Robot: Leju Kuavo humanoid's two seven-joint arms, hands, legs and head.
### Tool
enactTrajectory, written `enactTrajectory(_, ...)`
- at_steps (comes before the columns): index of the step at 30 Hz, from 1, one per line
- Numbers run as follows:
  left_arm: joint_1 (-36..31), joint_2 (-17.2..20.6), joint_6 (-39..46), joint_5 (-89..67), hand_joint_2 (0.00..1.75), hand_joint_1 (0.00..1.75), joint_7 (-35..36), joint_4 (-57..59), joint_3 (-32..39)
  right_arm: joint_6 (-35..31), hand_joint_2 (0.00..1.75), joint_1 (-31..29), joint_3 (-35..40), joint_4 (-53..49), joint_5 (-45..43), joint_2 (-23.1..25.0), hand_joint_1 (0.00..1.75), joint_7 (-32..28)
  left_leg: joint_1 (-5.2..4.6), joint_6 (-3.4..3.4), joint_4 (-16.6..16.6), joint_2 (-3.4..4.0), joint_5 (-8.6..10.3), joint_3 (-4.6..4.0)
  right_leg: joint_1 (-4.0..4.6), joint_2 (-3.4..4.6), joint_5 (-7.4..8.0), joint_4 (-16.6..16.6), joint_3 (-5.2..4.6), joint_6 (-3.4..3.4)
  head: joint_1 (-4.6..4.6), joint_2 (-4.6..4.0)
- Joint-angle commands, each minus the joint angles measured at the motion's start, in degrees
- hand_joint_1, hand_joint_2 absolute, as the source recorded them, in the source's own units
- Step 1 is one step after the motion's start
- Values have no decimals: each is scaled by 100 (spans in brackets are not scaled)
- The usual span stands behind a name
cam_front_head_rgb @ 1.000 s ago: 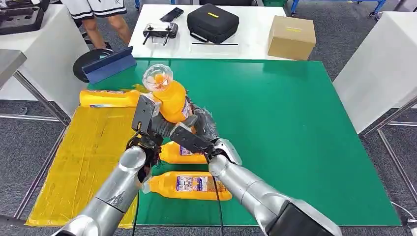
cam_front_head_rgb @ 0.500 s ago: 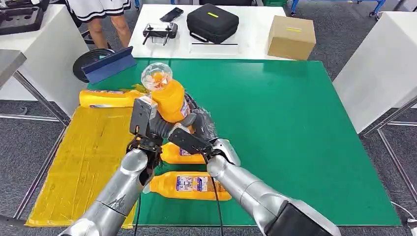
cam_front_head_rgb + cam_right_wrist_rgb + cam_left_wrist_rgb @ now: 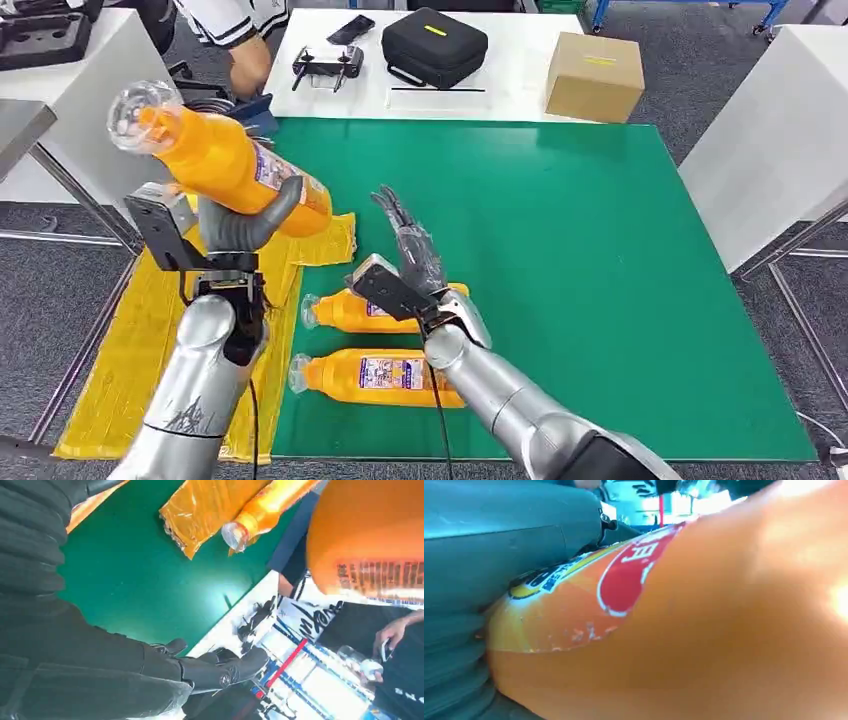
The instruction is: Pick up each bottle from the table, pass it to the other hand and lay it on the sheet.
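Held bottle: gripped round the body by left hand, raised and tilted, clear cap toward upper left, above the yellow sheet. Right hand: holds nothing, fingers extended and apart, over the green mat, just right of the sheet's edge. Two more bottles lie on the mat beside the right forearm, caps toward the sheet. A person stands behind the table.

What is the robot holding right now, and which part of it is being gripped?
The left hand grips an orange bottle around its lower body, near the label. The right hand holds nothing.
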Motion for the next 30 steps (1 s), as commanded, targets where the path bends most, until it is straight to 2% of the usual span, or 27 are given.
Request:
enactTrajectory(1, -5, 290, 305, -113, 175, 175, -80, -197, 501, -24, 175, 292, -550, -859, 207, -245, 0, -51, 6, -21, 1, 4, -6, 13, 5, 2, -4, -3, 16, -13, 2, 0)
enactTrajectory(7, -41, 425, 660, -483, 175, 175, -183, 335, 1215, 432, 175, 1339, -662, -3728, 948, -820, 0, 547, 3, -28, -3, -3, -9, 20, 2, -6, -11, -1, 23, -18, 0, 0)
enactTrajectory(11, -256, 542, 1757, -2033, 175, 175, -312, 1105, 1262, 391, 175, 1806, -554, -4798, 1100, -1245, 0, 597, 5, -21, -2, -24, -2, 9, 5, -27, -10, -5, 15, -13, 2, 0)
enactTrajectory(15, -404, 704, 2322, -3459, 175, 175, -222, 2018, 1164, 205, 175, 2047, -386, -5258, 1937, -1702, 0, 805, 5, -20, -4, -30, -1, 14, 5, -33, -10, -10, 18, -13, 2, 0)
enactTrajectory(20, -432, 698, 2348, -4343, 175, 175, -224, 2931, 1127, 124, 175, 2312, -416, -6077, 2806, -2272, 0, 1090, -1, -18, -9, -25, -1, 15, -1, -26, -9, -13, 19, -11, 2, 0)
enactTrajectory(26, -563, 635, 2312, -4494, 175, 175, -277, 3215, 1125, 210, 175, 2295, -431, -6254, 3000, -2437, 0, 1216, -3, -16, 2, -10, -4, -4, -1, -10, -4, -6, -1, -10, 2, 0)
enactTrajectory(30, -828, 593, 2228, -4770, 175, 175, -280, 3855, 1036, 134, 175, 2258, -522, -6578, 3342, -2817, 0, 1394, -3, -20, 2, -17, -3, -1, 0, -20, -7, -4, 3, -12, 0, 0)
